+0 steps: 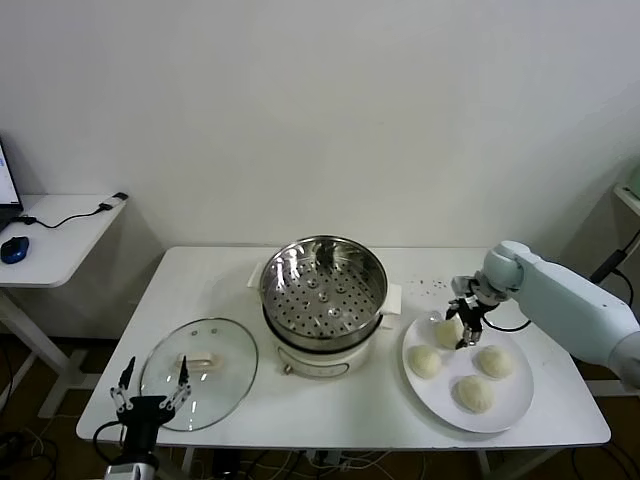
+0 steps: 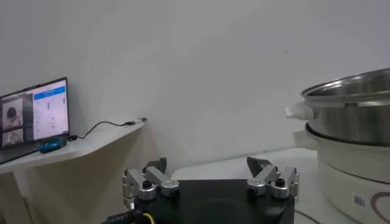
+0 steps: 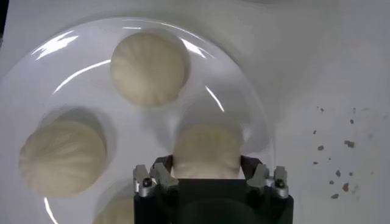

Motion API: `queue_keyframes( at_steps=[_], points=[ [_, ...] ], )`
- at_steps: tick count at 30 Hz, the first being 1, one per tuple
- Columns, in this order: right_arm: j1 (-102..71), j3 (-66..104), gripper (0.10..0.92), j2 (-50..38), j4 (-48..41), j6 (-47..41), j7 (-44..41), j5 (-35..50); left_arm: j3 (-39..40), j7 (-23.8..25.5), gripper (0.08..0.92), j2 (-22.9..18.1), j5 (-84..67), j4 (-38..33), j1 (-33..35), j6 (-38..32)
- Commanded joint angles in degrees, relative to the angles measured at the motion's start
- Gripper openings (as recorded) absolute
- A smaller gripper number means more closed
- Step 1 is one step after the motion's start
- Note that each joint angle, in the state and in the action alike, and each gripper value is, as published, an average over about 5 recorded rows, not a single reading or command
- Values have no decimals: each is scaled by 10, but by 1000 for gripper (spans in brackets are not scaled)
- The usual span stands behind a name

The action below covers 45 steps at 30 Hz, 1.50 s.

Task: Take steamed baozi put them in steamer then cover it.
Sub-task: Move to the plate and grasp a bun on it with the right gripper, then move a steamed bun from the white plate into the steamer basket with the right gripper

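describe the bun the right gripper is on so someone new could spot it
Start at the steamer mid-table, then go to the white plate on its right. Of four baozi there, it's the baozi nearest the steamer's back, the only one flanked by the right gripper.

Your head view looks forward and down from above the table's (image 1: 330, 420) near edge, taking in its whole top, the steamer (image 1: 323, 290) at centre, and the plate (image 1: 512, 405) toward its right edge. Your left wrist view sits low off the left corner, facing level past the steamer's (image 2: 350, 115) side toward the side desk (image 2: 79, 146). Your right wrist view looks straight down, close on the plate (image 3: 73, 61), which the head view shares.
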Motion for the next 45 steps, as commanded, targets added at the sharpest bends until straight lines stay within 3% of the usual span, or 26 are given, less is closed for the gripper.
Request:
queue_keyframes(
  at_steps=[1,11,17,23,32,37,45],
  points=[
    [1,-1,705,5,-4,0,0,-3,0,0,823,0,0,0,0,0],
    [214,-142,711,10,31,118,-36,66,2,1,823,2,0,-2,0,3],
    [387,-258,712,89,0,218,-52,101,1,1,823,2,0,-5,2,3],
    [443,-276,712,183,-15,317,-51,76,2,0,823,1,0,-4,6,3],
    [379,-232,712,284,35,397,-9,-69,3,0,823,4,0,-10,10,5],
    [235,-138,712,371,-42,468,37,-285,3,-1,823,1,-4,-15,19,4],
    [185,-120,712,390,-84,481,48,-341,0,-1,823,3,-10,-12,22,5]
  ],
)
